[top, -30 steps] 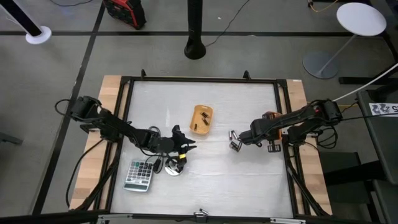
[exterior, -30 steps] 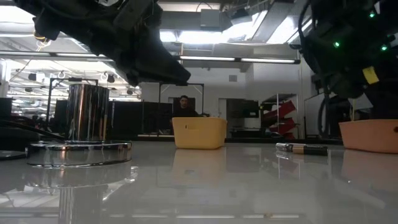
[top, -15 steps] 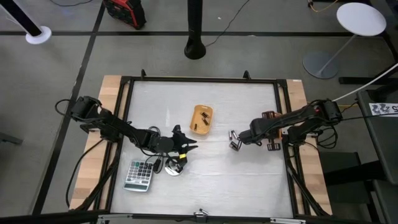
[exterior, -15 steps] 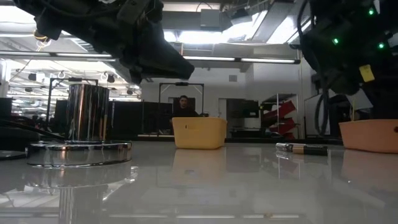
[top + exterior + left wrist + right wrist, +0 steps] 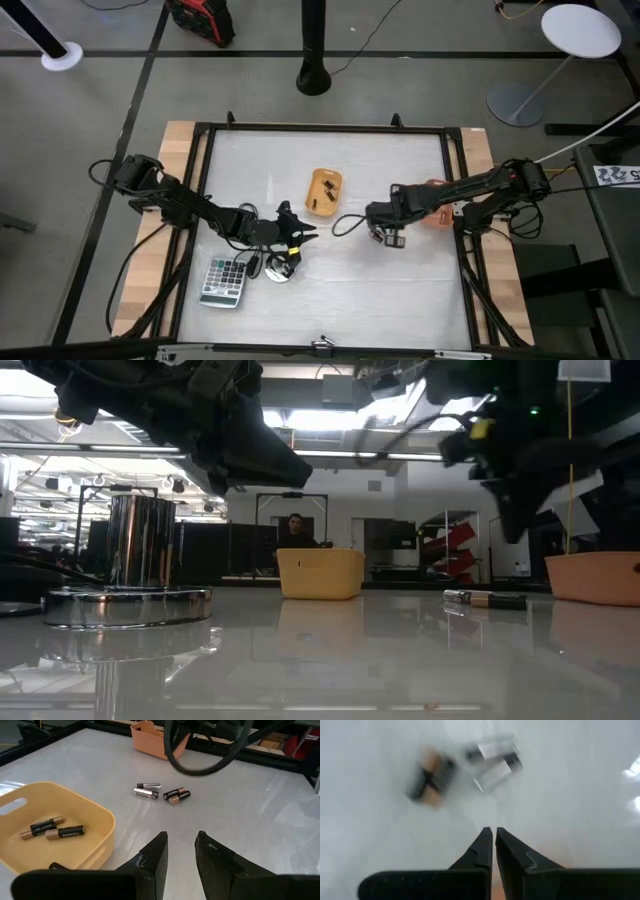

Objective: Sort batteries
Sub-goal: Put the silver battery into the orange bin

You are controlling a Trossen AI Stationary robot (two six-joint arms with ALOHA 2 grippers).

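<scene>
Several small batteries lie loose on the white table: a silvery pair (image 5: 147, 790) and a dark, copper-tipped pair (image 5: 176, 795), also blurred in the right wrist view (image 5: 430, 777) and low on the table (image 5: 485, 598). Others lie inside the yellow tray (image 5: 323, 192), (image 5: 55, 827). My right gripper (image 5: 388, 236), (image 5: 493, 837) hovers just above the loose batteries, fingers shut and pointing down, holding nothing. My left gripper (image 5: 298, 238), (image 5: 180, 845) waits open above the table, next to the yellow tray's near side.
An orange bin (image 5: 437, 215), (image 5: 595, 578) stands at the table's right edge. A calculator (image 5: 224, 282) and a chrome cylinder on a round base (image 5: 281, 270), (image 5: 140, 545) sit near my left gripper. A black cable loop (image 5: 345, 222) hangs from the right arm.
My right arm has swung toward the table's left and now stretches farther over the table, its gripper over the loose batteries; the move is quick enough to blur the low and wrist views. The batteries and trays have stayed in place.
</scene>
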